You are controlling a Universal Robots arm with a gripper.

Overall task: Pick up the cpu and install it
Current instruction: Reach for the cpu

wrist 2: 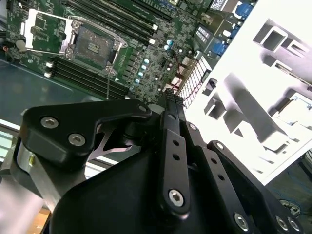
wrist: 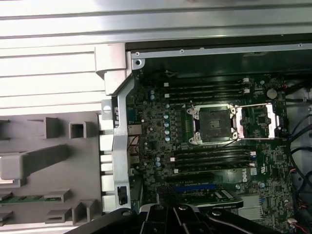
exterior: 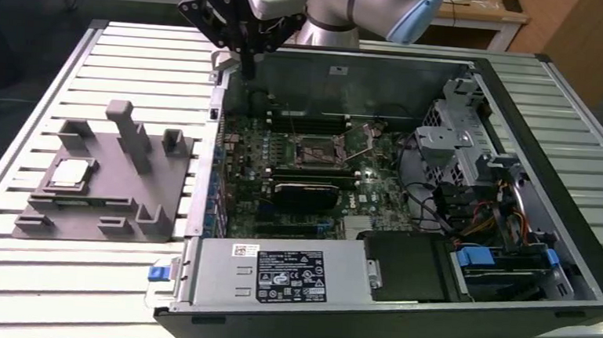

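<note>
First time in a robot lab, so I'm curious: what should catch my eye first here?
The opened computer case, its green circuit board bare with an open socket in the middle. At the exterior view's left, a small silvery cpu lies on a grey fixture, while the robot's hand hangs over the case's far corner.

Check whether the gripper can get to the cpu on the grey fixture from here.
Probably yes. The cpu lies flat on the grey fixture, outside the computer case, with nothing over it. The gripper hangs above the case's edge; only the fixture's taller posts stand nearby.
</note>
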